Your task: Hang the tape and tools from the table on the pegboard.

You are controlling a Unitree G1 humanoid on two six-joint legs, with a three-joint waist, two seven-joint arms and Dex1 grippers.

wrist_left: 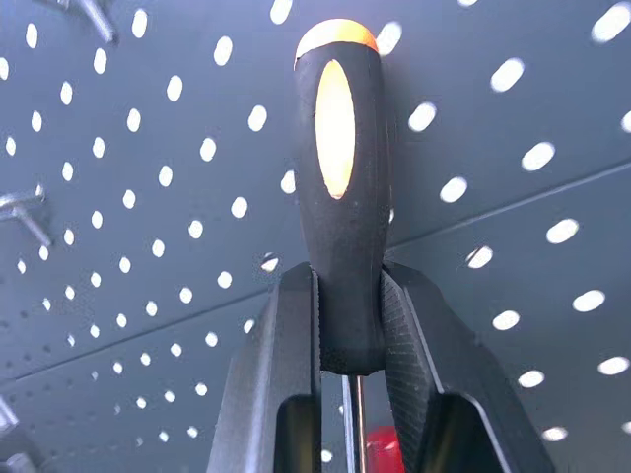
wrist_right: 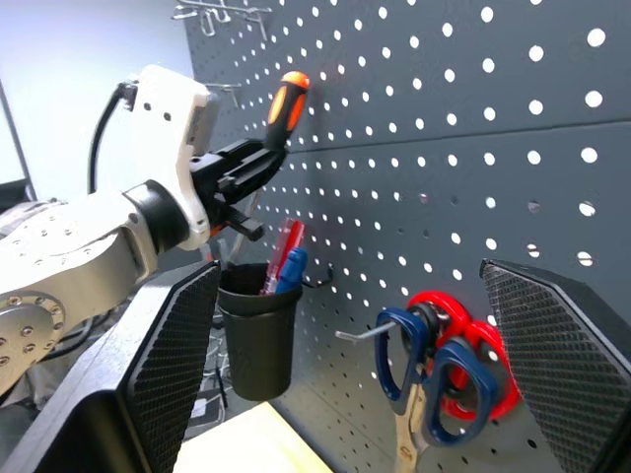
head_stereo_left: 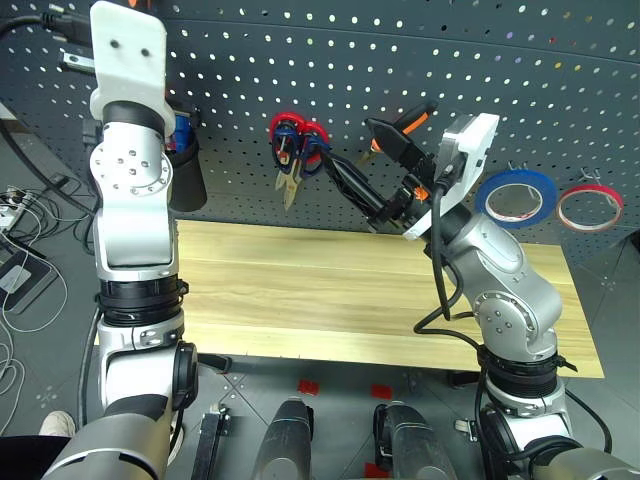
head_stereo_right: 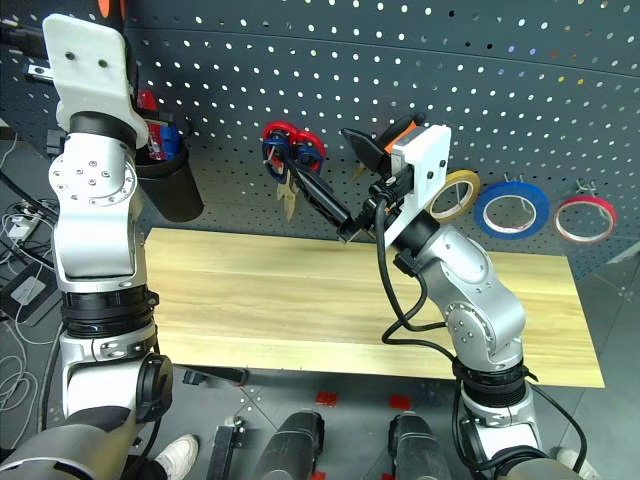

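- Clamped tight in my left gripper [wrist_left: 350, 325] is the slim screwdriver with the black-and-orange handle [wrist_left: 340, 187]; the pads pinch the handle's lower end, the handle rising past my fingertips and the steel shaft running back between them.
- Seen from my right wrist, it is held up against the dark grey perforated pegboard [head_stereo_left: 400, 70], above the black cup [wrist_right: 256, 330] holding the red and blue screwdrivers (the likely home, as I judge it).
- So the long axis stands nearly upright, shaft end down, cup straight below: a lowering move.
- My right gripper [wrist_right: 350, 394], jaws wide and empty, hangs near the hung blue-handled steel scissors [wrist_right: 434, 384].
- Flat blue tape roll [head_stereo_left: 516, 197] already hangs far right.
- Pale wooden table [head_stereo_left: 300, 290] lies near.
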